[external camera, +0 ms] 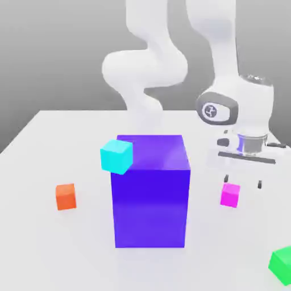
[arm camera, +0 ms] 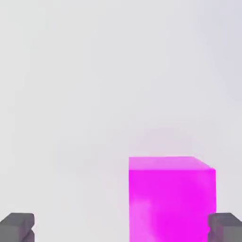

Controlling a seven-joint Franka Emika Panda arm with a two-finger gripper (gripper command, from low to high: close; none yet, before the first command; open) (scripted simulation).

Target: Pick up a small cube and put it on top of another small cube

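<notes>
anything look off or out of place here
The cyan cube looks odd: it sits turned at the big blue block's top corner and juts past the edge on the exterior view's left, so it may be poorly supported. Nothing looks spilled or damaged.

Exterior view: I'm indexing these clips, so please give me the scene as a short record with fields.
gripper: open, just above the table, nothing held
pick target: magenta cube, on the table by the gripper
place target: green cube, at the exterior view's right edge, partly cut off
large block: blue, on the table
on or against the block's upper corner: cyan cube
other cube: orange, at the block's left in the exterior view
stack: not yet made
</notes>
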